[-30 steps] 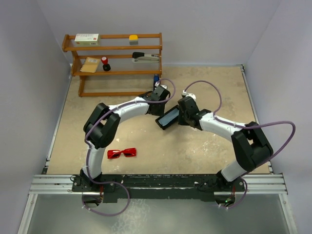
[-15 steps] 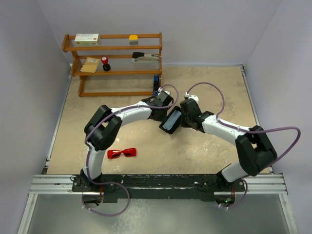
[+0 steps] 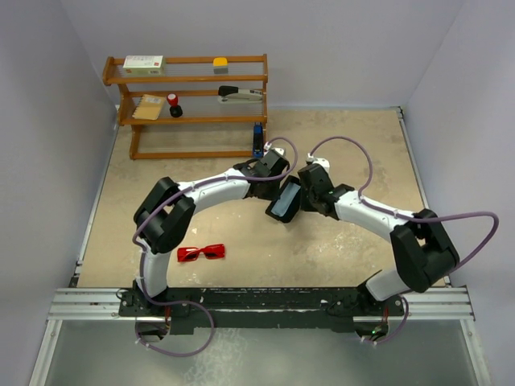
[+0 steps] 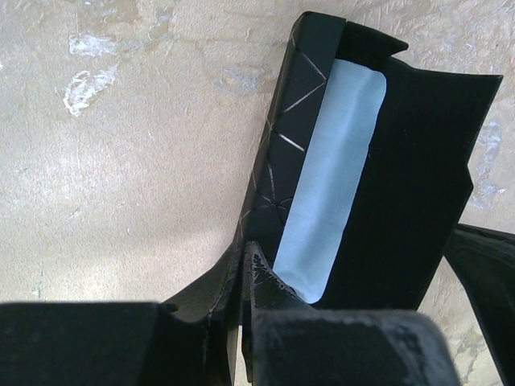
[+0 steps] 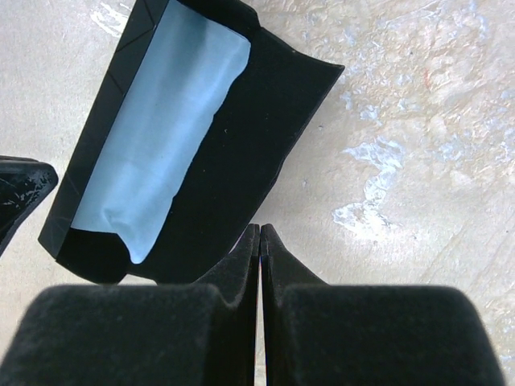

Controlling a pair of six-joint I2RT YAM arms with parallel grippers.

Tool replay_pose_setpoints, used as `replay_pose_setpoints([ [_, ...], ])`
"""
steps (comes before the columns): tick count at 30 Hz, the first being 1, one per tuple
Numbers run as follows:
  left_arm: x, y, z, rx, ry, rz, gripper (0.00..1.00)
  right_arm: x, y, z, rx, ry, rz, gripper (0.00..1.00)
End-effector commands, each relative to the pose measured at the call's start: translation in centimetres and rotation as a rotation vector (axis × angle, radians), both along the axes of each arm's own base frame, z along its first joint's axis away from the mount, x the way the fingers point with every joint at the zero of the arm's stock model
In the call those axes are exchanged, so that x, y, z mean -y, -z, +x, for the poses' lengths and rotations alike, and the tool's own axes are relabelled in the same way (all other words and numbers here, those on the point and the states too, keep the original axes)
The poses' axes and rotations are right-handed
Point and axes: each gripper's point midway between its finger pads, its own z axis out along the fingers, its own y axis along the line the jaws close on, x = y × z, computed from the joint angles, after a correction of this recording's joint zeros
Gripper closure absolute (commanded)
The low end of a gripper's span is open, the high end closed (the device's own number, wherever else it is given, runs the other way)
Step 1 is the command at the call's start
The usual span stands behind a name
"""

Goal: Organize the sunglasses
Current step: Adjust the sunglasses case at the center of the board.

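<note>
Worn beige tabletop point(image 3: 338, 249), lilac walls point(image 3: 48, 121), wooden rack point(image 3: 189, 104) far left. The sunglasses point(image 3: 201, 253) lay near the left base. Left gripper point(image 4: 245, 269) and right gripper point(image 5: 259, 241) each pinched the open black case point(image 3: 283, 201).

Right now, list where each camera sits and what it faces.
Top external: above and behind the bases, looking down at the table; left arm, right arm, sunglasses and shelf show.
Left wrist: on the left arm, looking along the left gripper at the case.
Right wrist: on the right arm, looking along the right gripper at the same case.
Shared: both wrist views show the cloth inside the case.
</note>
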Motion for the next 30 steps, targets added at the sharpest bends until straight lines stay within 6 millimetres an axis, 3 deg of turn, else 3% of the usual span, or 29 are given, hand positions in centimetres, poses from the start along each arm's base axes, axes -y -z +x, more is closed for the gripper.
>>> replay_pose_setpoints([
  [1,0.7,-2.4,0.2,0.04,-0.015,-0.065,1.0,0.9,-1.4,0.0,0.039,0.038,-0.004,1.0],
  [12,-1.5,-4.1,1.5,0.078,-0.049,-0.056,1.0,1.1,-3.8,-0.3,0.096,0.038,0.028,1.0],
  [21,-8.6,-6.5,4.1,0.118,-0.179,-0.049,1.0,-2.2,-4.8,-1.2,0.1,-0.098,0.094,0.99],
  [25,-12.1,-7.1,4.3,0.125,-0.25,-0.048,1.0,-5.3,-5.7,-2.1,0.102,-0.234,0.13,0.96],
  [30,-13.3,-7.2,3.6,0.119,-0.275,-0.083,1.0,-6.3,-5.3,-2.8,0.076,-0.284,0.108,0.95],
])
